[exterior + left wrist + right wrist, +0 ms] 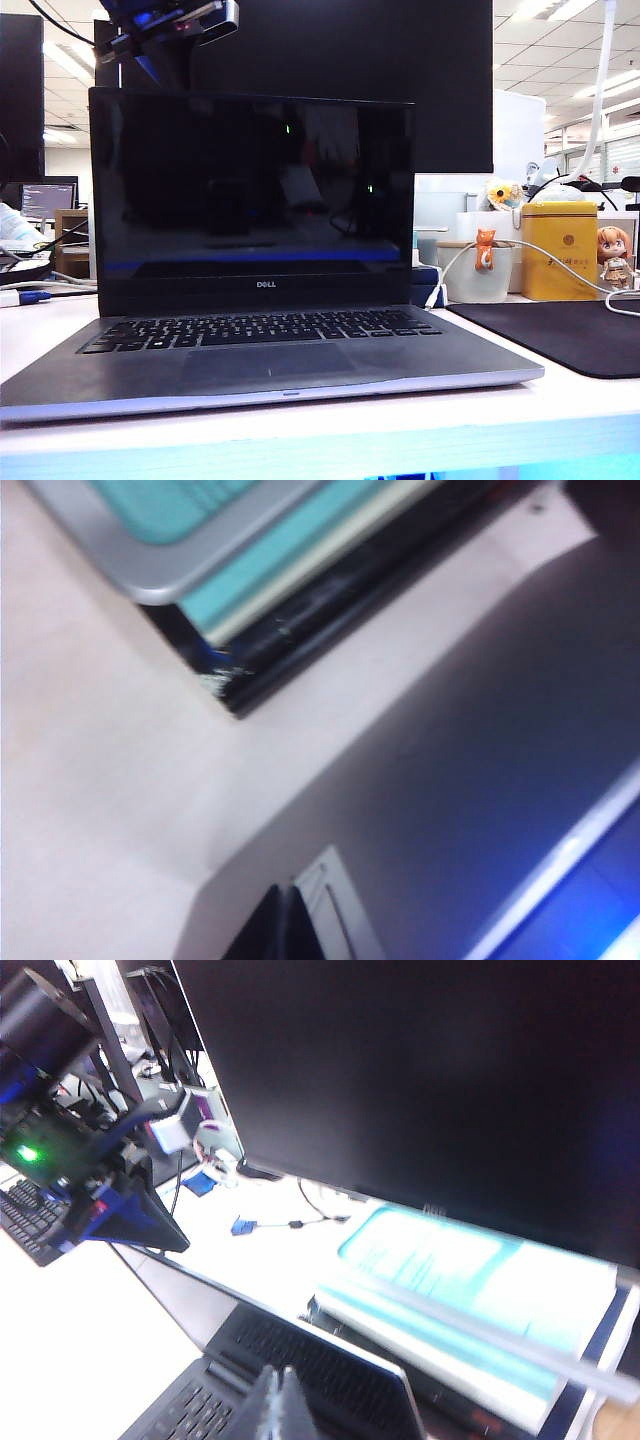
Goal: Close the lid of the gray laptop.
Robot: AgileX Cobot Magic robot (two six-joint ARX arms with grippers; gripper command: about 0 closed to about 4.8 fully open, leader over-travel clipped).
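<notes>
Gray laptop (270,370) sat open at desk (300,440) center, base flat, keyboard facing ext cam. Lid (250,200) stood near upright, screen dark, DELL logo on lower bezel. Black monitor (400,80) stood right behind it at 12 o'clock.

Left gripper (175,25) hung above lid's top edge at approx 11 o'clock, not touching as far as I could see. In left wrist cam only dark tips of its fingers (275,930) showed at frame edge, pressed together w/ no gap, nothing between them. Under that cam: gray back of lid (480,760), blurred, plus a stack of books (290,570) on the desk.

Right gripper (275,1405) wasn't visible in ext cam. Right wrist cam looked across the laptop from the front, fingers (262,1408) also clenched tip to tip, empty. Same view caught left arm (90,1160) w/ green LED above lid edge, and teal-cover book (470,1280) below monitor.

At 3 o'clock: black mouse mat (570,335), yellow tin (560,250), white cup (478,270) w/ orange cat figure, white cable (560,265), small doll (614,255).
</notes>
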